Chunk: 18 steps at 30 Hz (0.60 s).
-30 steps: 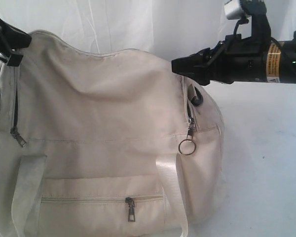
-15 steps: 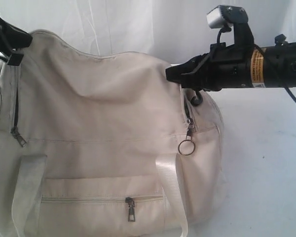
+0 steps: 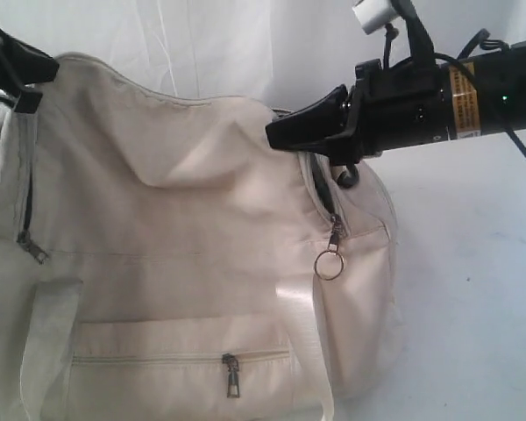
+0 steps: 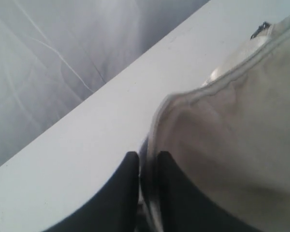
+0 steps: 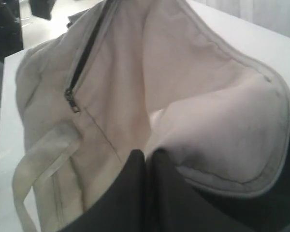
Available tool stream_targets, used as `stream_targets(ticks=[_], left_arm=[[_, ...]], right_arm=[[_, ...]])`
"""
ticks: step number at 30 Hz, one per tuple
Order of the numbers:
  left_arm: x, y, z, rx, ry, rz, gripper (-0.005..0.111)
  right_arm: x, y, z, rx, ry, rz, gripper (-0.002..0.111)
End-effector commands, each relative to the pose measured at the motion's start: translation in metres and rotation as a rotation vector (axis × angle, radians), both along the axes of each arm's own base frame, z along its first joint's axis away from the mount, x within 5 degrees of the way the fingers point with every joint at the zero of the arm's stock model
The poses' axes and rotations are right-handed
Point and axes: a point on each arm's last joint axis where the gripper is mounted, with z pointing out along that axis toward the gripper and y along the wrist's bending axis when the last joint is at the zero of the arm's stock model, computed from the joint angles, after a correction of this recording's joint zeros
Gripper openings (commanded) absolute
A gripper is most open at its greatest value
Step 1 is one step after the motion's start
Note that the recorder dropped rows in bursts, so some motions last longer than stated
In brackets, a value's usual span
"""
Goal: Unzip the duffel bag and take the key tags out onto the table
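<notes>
Duffel bag [image 3: 175, 219] sits on the table [image 3: 473, 289], filling left and centre. Left gripper [image 4: 148, 162] pinches its left-end piped edge. Right gripper [image 5: 146, 154] is clamped tight on top fabric at the right end.

Bare table [image 3: 473, 289] right of the duffel bag [image 3: 175, 219] lies open.

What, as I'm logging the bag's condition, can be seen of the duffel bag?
The duffel bag is cream fabric, slumped on the white table. Its front shows a closed pocket zipper with a metal pull, pale webbing handles, and two end zippers, one pull carrying a metal ring. The left pincer pinches its piped edge; the right pincer grips a fold near the top.
</notes>
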Motion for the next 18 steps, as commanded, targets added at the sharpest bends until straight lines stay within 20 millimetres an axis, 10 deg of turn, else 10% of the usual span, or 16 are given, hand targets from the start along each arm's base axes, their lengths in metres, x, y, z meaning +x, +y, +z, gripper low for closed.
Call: stream_targets(ticks=[1, 4, 18], left_arm=[[-0.002, -0.002, 0.015, -0.087, -0.036, 0.017, 0.047], [-0.002, -0.002, 0.015, -0.093, -0.034, 0.019, 0.062], [-0.031, 0.003, 0.023, 0.281, -0.113, -0.163, 0.06]], right_arm=[[-0.01, 0.0, 0.003, 0.013, 0.006, 0.1, 0.0], [-0.019, 0.001, 0.006, 0.045, 0.035, 0.191, 0.0], [-0.041, -0.006, 0.038, 0.079, 0.079, 0.156, 0.0]])
